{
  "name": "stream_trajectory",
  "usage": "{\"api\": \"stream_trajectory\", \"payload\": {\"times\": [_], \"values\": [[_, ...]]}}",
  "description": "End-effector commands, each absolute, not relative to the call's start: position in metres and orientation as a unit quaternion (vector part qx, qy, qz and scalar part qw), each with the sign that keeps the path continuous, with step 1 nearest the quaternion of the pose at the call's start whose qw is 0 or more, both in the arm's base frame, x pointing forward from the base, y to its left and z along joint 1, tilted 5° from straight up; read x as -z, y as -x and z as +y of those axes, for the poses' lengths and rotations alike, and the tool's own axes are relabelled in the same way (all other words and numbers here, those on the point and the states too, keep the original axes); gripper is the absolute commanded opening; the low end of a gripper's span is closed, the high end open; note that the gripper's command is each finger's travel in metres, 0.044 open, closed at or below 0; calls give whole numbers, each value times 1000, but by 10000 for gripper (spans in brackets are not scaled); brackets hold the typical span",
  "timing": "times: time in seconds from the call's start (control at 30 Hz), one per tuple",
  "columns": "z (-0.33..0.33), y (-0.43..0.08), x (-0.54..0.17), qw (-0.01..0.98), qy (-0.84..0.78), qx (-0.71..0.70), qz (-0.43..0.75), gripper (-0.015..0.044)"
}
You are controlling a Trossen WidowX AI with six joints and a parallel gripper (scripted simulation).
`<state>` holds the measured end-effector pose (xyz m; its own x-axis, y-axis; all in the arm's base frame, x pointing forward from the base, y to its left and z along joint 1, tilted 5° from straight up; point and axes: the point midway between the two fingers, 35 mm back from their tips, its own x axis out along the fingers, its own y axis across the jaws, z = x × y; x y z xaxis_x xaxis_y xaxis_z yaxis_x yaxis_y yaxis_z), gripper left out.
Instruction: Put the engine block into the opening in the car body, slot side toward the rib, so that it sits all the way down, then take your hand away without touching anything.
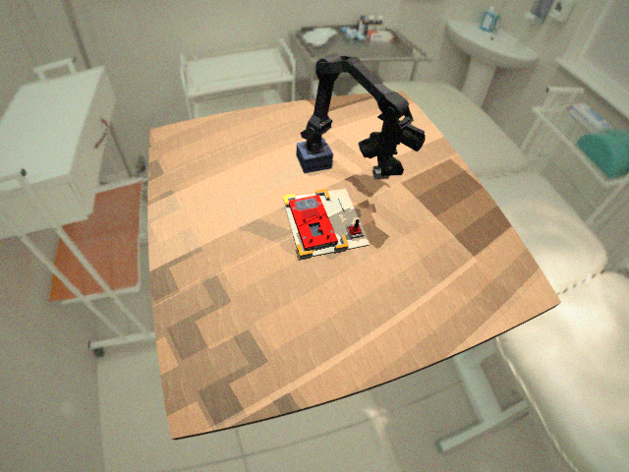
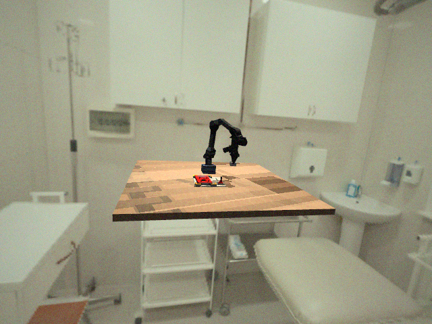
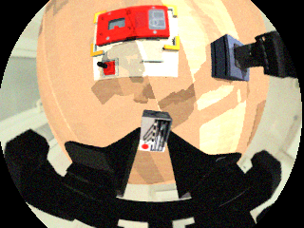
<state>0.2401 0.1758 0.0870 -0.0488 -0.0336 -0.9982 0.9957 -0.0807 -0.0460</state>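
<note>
Engine block clamped in the down-pointing pincer

Left to right in the wrist view, the red piece with a black peg [image 1: 355, 229] [image 2: 221, 181] [image 3: 109, 67] stands ahead-left of the pincer [image 1: 386, 171] [image 2: 233, 162] [image 3: 154, 132]. Beyond it lies the red car body [image 1: 311, 218] [image 2: 203, 179] [image 3: 134, 24], its opening [image 1: 315, 229] [image 3: 117, 24] apart from the block. In the middle, the engine block [image 1: 378, 173] [image 2: 232, 164] [image 3: 155, 132] is gripped between the fingertips, above the table [image 1: 355, 315] [image 2: 227, 200] [image 3: 62, 71]. Ahead-right sits the blue base [image 1: 315, 162] [image 2: 208, 170] [image 3: 221, 58]; from it the black arm [image 1: 367, 79] [image 2: 227, 127] [image 3: 277, 54] rises steeply, bends over at the elbow and slopes down to the wrist, the pincer hanging below.
</note>
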Motion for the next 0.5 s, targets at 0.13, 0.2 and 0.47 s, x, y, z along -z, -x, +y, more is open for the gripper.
{"api": "stream_trajectory", "payload": {"times": [0.13,0.2,0.47], "values": [[164,-252,-85,450,-522,560,460,0],[160,-255,-84,442,-528,567,452,0],[142,-267,-79,411,-550,594,420,0]]}}
